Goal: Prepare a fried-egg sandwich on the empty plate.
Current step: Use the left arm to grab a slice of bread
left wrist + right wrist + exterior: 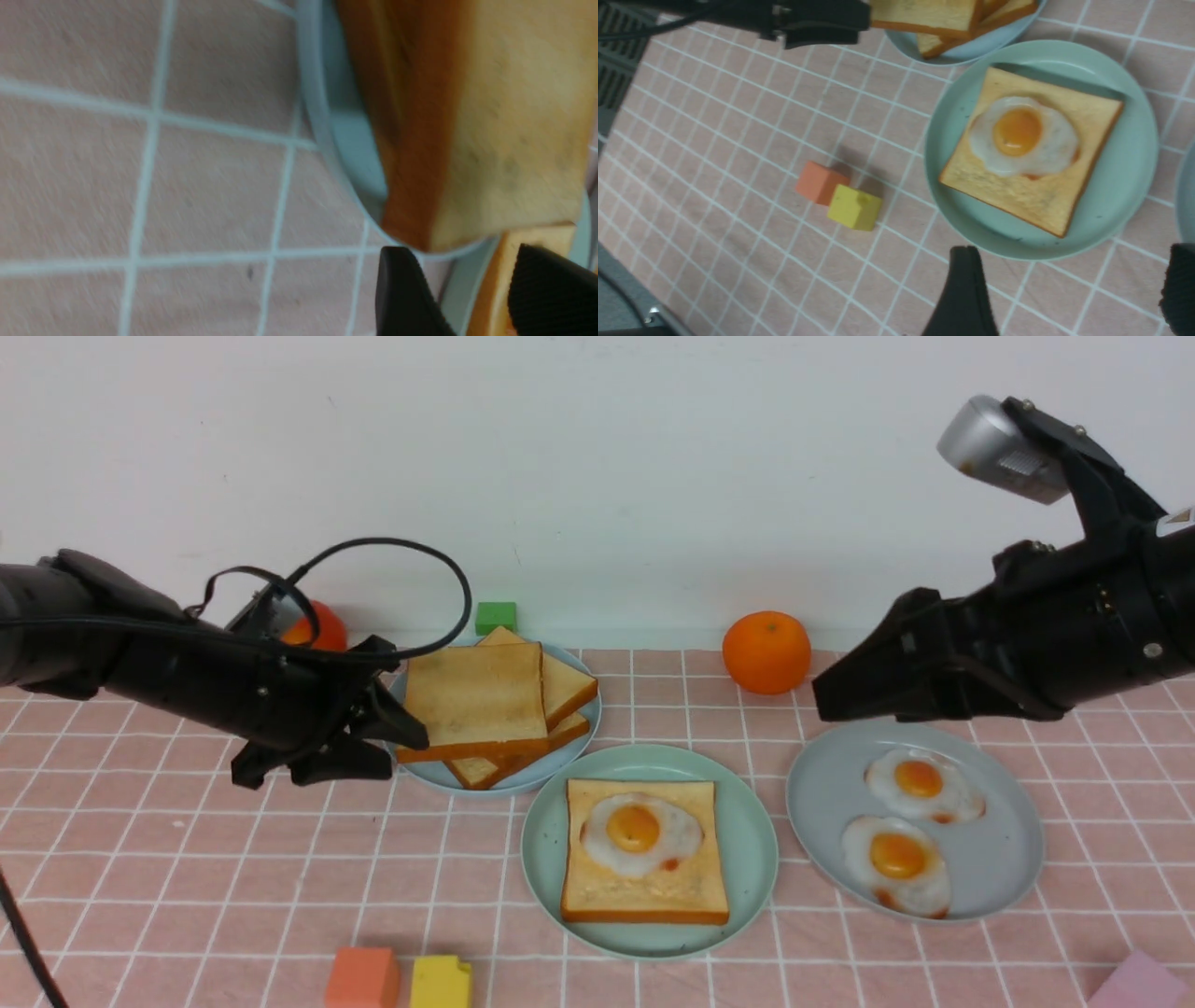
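Observation:
The mint-green plate (551, 859) in the middle holds one toast slice (644, 896) with a fried egg (639, 831) on top, also plain in the right wrist view, where the egg (1020, 135) lies on the slice (1017, 200). My left gripper (406, 728) is at the left edge of the toast stack (476, 700) on the pale-blue plate (523, 782). It is open, its fingers standing apart just short of the top slice's corner. My right gripper (822, 700) hovers open and empty over the far-left rim of the grey plate (999, 859).
Two more fried eggs (920, 784) (896, 859) lie on the grey plate. An orange (766, 651) and a green block (496, 616) sit near the wall, and another orange (322, 625) shows behind the left arm. Orange (362, 978), yellow (441, 982) and pink (1139, 985) blocks line the front edge.

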